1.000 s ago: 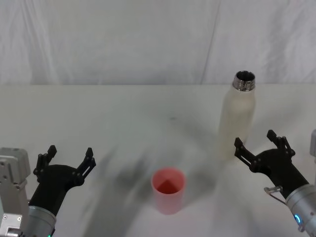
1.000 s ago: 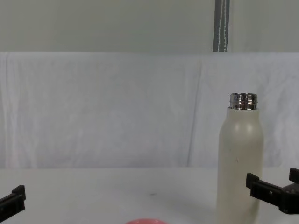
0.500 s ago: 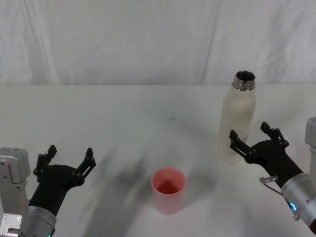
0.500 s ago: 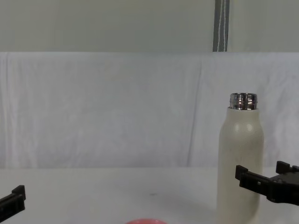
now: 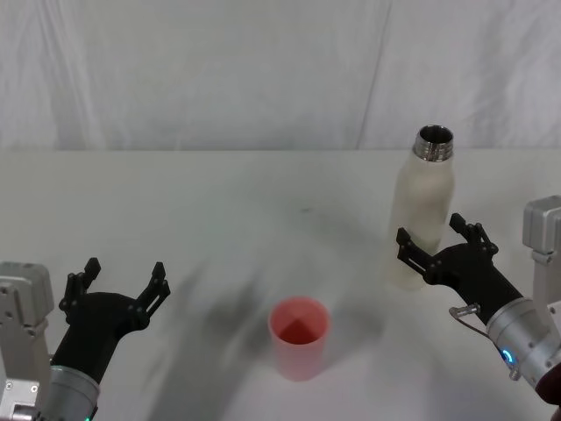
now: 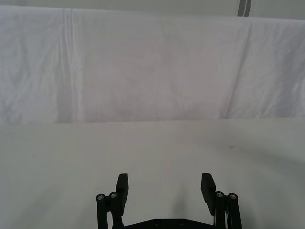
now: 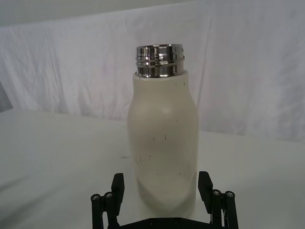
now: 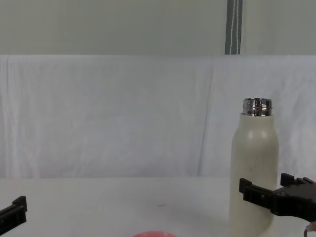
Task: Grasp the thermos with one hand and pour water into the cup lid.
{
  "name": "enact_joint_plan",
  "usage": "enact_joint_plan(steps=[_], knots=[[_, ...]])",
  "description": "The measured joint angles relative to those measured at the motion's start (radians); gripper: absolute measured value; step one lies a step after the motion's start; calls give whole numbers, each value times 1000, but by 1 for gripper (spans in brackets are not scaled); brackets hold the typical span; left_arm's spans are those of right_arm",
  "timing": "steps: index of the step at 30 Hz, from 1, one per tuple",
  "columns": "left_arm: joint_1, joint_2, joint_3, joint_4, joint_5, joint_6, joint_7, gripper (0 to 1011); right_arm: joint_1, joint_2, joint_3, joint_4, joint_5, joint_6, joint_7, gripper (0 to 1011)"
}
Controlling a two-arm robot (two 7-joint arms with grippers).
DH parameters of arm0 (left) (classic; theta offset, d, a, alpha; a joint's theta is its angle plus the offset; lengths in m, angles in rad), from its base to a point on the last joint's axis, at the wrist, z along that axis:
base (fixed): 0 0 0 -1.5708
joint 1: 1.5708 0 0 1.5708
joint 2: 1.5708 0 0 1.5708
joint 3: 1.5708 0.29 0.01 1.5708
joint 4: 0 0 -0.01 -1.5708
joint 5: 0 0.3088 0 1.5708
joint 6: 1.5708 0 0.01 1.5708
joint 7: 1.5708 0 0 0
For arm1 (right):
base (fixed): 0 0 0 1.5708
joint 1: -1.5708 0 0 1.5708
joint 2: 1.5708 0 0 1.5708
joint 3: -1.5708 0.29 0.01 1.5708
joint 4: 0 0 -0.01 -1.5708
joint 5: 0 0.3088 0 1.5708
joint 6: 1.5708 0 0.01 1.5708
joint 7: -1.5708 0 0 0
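Right gripper open around the lower body of the thermos, not yet closed.

Nearest the robot, the left gripper (image 5: 121, 286) hangs parked at the left with its jaws spread and empty, and the pink cup lid (image 5: 299, 338) stands upright at mid-table. Farther back on the right, the right gripper (image 5: 434, 245) brackets the thermos (image 5: 421, 210), 1 finger on each side of its lower half, holding nothing so far. The bottle stands upright, its steel neck open. It looks rigid, smooth and matte, probably heavy with water; a firm mid-body grip should limit slipping when tilted.
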State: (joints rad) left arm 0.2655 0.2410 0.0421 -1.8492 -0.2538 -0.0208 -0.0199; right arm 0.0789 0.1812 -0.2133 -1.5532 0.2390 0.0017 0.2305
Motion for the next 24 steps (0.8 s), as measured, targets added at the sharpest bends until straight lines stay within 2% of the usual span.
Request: enact_joint_plan(steps=[24], knots=[[0,0,0,0,0,0,0,1001,52,-7,-15,89,3,-16,5,1001]])
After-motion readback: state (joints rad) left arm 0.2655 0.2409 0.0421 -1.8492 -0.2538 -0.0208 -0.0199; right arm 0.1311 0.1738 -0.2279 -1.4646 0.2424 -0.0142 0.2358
